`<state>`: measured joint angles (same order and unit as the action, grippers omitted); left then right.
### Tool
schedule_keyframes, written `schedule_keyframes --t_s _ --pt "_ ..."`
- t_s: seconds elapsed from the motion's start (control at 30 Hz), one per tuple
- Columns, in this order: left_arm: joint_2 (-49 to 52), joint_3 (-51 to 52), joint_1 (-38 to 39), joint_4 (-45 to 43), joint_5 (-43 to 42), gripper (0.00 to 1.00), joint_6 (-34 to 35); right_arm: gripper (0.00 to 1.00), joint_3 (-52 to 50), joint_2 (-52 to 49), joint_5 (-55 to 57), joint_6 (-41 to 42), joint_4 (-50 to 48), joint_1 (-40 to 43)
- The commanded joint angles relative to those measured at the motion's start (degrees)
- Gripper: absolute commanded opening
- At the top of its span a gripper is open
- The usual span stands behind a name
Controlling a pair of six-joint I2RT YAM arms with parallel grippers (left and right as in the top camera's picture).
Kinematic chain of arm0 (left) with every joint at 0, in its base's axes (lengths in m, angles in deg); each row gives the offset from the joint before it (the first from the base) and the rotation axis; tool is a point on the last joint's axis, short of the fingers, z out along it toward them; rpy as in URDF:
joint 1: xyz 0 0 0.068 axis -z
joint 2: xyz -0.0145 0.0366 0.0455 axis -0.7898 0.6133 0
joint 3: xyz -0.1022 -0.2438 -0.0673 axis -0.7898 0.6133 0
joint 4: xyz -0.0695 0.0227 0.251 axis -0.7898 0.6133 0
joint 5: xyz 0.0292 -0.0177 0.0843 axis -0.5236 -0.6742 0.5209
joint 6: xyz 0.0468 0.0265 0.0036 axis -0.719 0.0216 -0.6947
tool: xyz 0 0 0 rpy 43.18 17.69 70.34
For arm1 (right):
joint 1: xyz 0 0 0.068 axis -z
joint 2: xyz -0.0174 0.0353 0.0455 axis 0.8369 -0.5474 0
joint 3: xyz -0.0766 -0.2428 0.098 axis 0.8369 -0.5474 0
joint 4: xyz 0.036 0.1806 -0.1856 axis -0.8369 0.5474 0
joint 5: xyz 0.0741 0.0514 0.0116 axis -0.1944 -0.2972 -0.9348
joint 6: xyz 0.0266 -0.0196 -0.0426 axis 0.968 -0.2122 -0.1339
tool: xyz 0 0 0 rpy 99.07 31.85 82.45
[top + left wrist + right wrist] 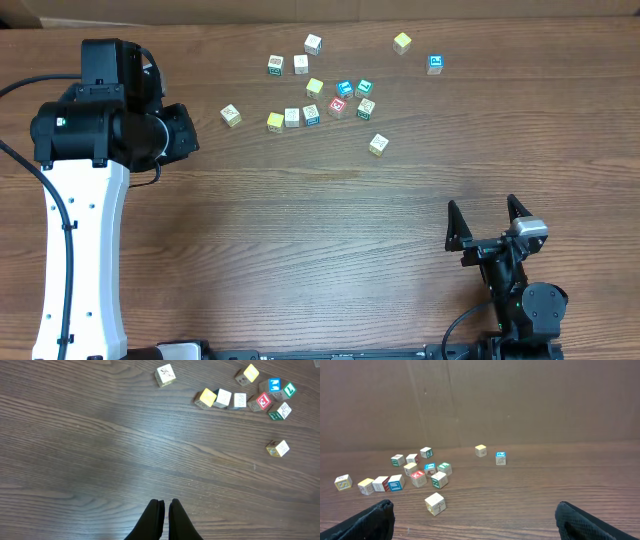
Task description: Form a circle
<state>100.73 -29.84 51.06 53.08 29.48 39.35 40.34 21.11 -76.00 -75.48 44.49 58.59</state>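
The left hand (164, 519) points down over the bench (90, 460), closed tight on nothing; the cubes lie well ahead, to its right. The right hand (473, 510) sits level, spread wide, the cubes ahead-left.

The table (330, 230) is brown wood grain, smooth, with a dull sheen just ahead of the left fingers (154, 521), which are matt black plastic. The cubes (223, 398) farther ahead are pale raw wood with coloured printed faces. The left arm (85, 250) has a smooth white plastic shell. Beyond the right fingers (370, 521), the wall (520, 400) looks like matt brown cardboard.
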Motion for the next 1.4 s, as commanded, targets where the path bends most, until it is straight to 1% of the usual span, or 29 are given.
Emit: schedule_keyframes --t_s 0.0,0.17,0.57,0.7,0.77,0.8,0.93,1.23,1.37 --pt "0.4 -1.5 1.2 0.1 -1.3 0.04 1.0 1.00 -0.5 0.5 -0.1 0.3 -0.2 -0.3" --pt "0.4 -1.5 3.5 0.1 -1.3 0.04 1.0 1.00 -0.5 0.5 -0.1 0.3 -0.2 -0.3" --pt "0.4 -1.5 12.1 -1.0 -1.3 0.04 6.8 1.00 -0.5 0.5 -0.1 0.3 -0.2 -0.3" --pt "0.4 -1.5 15.4 -2.0 -1.5 0.05 11.0 1.00 -0.5 0.5 -0.1 0.4 -0.2 -0.3" --pt "0.4 -1.5 16.8 -2.4 -1.5 0.10 14.1 1.00 -0.5 0.5 -0.1 0.4 -0.2 -0.3" --pt "0.4 -1.5 17.8 -2.6 -1.5 0.11 16.3 1.00 -0.5 0.5 -0.1 0.4 -0.2 -0.3" --pt "0.4 -1.5 21.0 -4.1 -1.5 0.11 19.9 1.00 -0.5 0.5 -0.1 0.3 -0.2 -0.3" --pt "0.9 -1.5 29.0 -8.8 -1.5 0.10 23.1 1.00 -0.5 0.5 -0.1 0.4 -0.2 -0.3" --pt "1.4 -1.5 32.3 -11.0 -1.5 0.09 23.1 1.00 -0.5 0.5 -0.1 0.3 -0.2 -0.3"
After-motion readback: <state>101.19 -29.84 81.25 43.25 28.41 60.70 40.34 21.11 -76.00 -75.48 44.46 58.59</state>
